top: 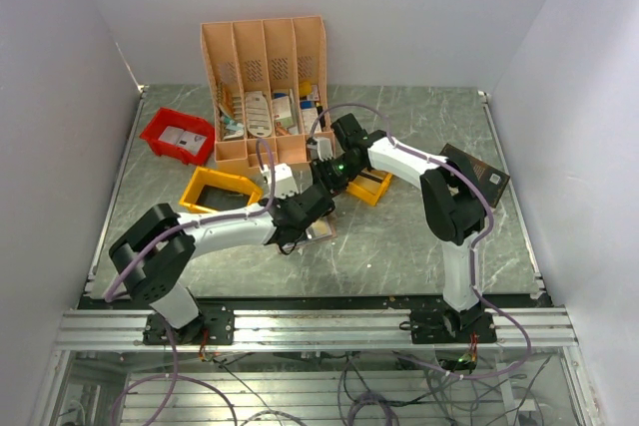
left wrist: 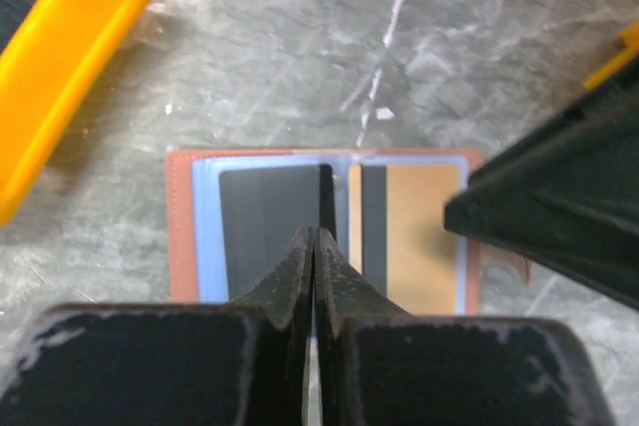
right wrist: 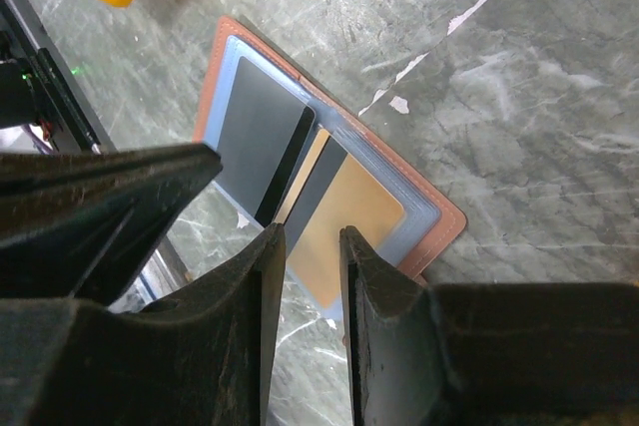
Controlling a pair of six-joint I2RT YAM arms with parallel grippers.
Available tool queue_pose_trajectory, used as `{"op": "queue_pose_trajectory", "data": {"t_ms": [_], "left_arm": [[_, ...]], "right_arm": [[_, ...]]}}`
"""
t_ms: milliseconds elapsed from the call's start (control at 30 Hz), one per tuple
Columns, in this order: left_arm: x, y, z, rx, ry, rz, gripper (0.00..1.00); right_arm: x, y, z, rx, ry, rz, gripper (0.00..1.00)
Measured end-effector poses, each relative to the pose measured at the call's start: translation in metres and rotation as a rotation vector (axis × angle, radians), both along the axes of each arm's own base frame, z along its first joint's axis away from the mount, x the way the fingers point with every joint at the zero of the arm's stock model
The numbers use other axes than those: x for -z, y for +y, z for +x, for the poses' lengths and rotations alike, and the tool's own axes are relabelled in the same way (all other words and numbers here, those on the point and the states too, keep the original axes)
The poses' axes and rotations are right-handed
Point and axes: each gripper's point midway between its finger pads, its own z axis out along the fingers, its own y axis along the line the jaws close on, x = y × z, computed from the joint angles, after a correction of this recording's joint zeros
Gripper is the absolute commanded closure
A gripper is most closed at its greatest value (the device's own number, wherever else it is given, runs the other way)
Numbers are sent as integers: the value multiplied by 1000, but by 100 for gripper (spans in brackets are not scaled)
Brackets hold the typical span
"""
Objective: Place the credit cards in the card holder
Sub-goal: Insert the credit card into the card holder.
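Observation:
The card holder (left wrist: 180,236) lies open and flat on the marble table, tan-brown with bluish clear pockets. Two credit cards sit in it: a grey card with a black stripe (left wrist: 265,231) on one side and a gold card with a grey stripe (left wrist: 424,236) on the other. My left gripper (left wrist: 316,233) is shut, its tips together over the holder's middle fold, and nothing shows between them. My right gripper (right wrist: 310,236) hovers over the gold card (right wrist: 349,212) at the holder's edge (right wrist: 444,216), open by a narrow gap that is empty. From above, both grippers cover most of the holder (top: 324,230).
A peach slotted organiser (top: 265,87) stands at the back with a red bin (top: 178,135) to its left. One yellow bin (top: 218,190) lies beside the left arm, and another (top: 369,187) sits under the right forearm. A black book (top: 477,172) lies at the right.

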Motion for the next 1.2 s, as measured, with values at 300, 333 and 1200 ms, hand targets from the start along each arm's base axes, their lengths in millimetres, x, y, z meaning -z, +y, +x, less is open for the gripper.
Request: {"op": "queue_pose_trajectory", "data": {"t_ms": [300,333,1200], "left_arm": [[27,4,11,-16,95,45,93],[29,2,11,-11,102,46,93],[41,62,-53,136,202,15,89]], "right_arm": [[1,1,0,-2,-3,6,72],[1,1,0,-3,-3,7,73],[23,35,-45,-107,-4,-49,100]]}}
